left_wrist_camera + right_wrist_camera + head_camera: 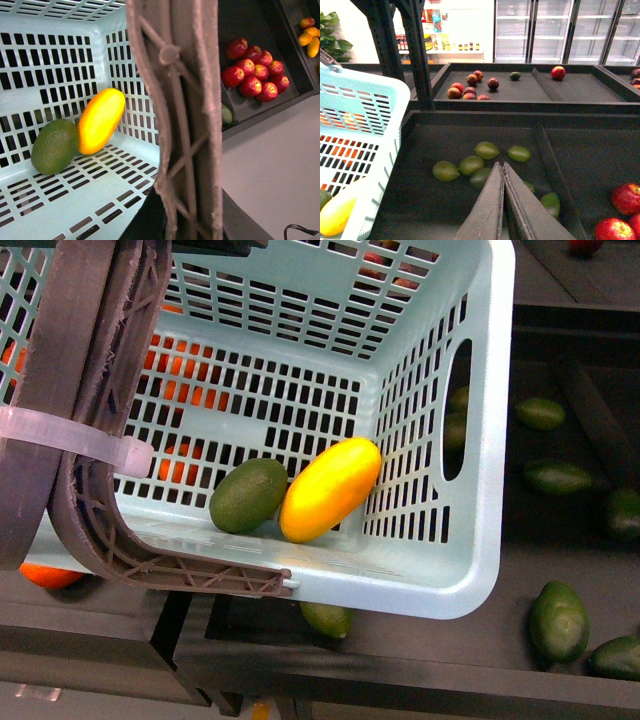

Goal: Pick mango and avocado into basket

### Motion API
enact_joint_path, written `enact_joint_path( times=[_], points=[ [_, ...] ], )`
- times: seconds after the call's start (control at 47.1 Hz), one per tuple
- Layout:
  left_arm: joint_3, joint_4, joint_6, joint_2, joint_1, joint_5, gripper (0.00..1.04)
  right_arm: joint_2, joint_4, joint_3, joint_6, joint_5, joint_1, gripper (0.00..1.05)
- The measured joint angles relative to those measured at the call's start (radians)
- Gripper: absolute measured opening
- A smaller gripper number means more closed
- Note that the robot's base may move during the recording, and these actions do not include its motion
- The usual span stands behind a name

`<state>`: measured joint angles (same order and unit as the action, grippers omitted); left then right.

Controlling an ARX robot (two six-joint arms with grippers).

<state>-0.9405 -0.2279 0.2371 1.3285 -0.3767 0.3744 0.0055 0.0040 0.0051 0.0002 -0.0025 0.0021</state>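
Right gripper [503,167]: fingers pressed together into a closed wedge, holding nothing, poised above a dark bin of green avocados [486,150]. Left gripper: partly visible behind the basket handle in the left wrist view.

Basket [470,540]: light teal, slotted walls and floor, seen from above in the front view; brown-grey swing handle [90,390] crosses its left side, bound with a white zip tie [70,440].

Mango [330,489]: smooth yellow-orange oval, lying on the basket floor, tilted, close to the right wall near a corner.

Avocado [248,495]: dark green, dull skin, on the basket floor, touching the mango on its left side. The left wrist view shows the same pair side by side against the lattice wall.

Display shelf [560,530]: dark compartments right of the basket, with several loose green fruits [559,621].

Orange fruit [180,380]: visible through the basket slots beyond the far wall.

Red apples [255,75]: heaped in a dark compartment in the left wrist view.
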Motion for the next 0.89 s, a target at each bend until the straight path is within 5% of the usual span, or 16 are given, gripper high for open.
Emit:
enact_joint_path(
  times=[0.361, 0.806, 0.891],
  points=[
    [0.0, 0.0, -0.001, 0.0, 0.0, 0.0, 0.08, 0.0, -0.002, 0.0, -0.002, 0.0, 0.0, 0.07],
    [0.0, 0.0, -0.004, 0.002, -0.003, 0.0, 0.08, 0.001, -0.004, 0.0, -0.002, 0.001, 0.0, 0.97],
    [0.0, 0.0, 0.002, 0.0, -0.007, 0.019, 0.08, -0.001, -0.003, 0.0, -0.002, 0.001, 0.0, 0.96]
  ],
)
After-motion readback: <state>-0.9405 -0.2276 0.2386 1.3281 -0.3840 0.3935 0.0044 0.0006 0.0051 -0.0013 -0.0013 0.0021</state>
